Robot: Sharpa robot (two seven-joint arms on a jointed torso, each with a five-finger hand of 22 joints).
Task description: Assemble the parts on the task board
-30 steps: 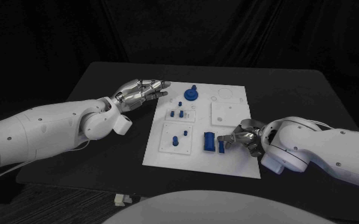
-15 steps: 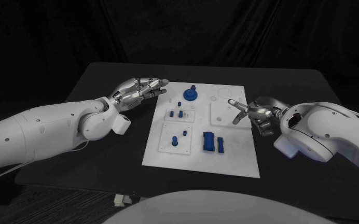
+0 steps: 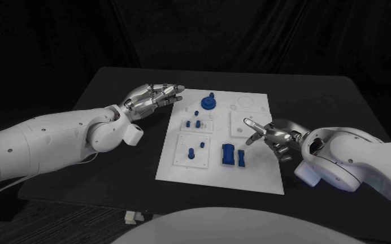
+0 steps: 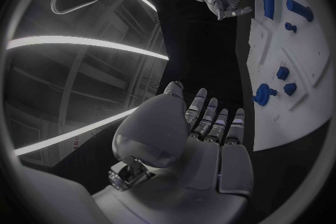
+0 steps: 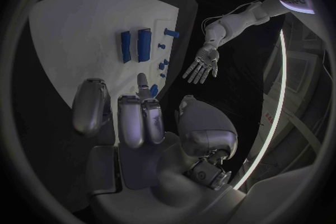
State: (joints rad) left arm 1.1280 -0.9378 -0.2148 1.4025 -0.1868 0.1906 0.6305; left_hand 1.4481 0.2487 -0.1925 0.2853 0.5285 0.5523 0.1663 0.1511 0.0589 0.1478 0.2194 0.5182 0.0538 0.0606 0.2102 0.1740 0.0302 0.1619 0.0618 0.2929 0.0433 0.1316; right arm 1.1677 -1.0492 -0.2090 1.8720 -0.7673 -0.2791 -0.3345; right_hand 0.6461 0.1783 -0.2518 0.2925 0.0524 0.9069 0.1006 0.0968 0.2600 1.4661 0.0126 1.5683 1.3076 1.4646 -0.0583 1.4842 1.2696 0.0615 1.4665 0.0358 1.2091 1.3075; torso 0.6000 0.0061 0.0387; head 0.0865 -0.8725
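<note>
From the head view we see the task board [image 3: 254, 168] mid-tabletop with small blue parts [image 3: 232, 155] on it; they look light, stiff and slick, so we'd pinch one by its long sides. The left hand [image 3: 152, 99] hovers off the board's far-left corner, fingers spread, empty. In the right wrist view the right hand [image 5: 129, 123] hangs over the board's right side, nearly closed, holding nothing.

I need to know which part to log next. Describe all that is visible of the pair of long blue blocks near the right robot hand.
The pair of long blue blocks lies flat, side by side, on the white task board near its front edge. One block looks wider than the other. Both look like matte plastic. The right robot hand hovers beside them with fingers mostly curled, touching neither.
</note>
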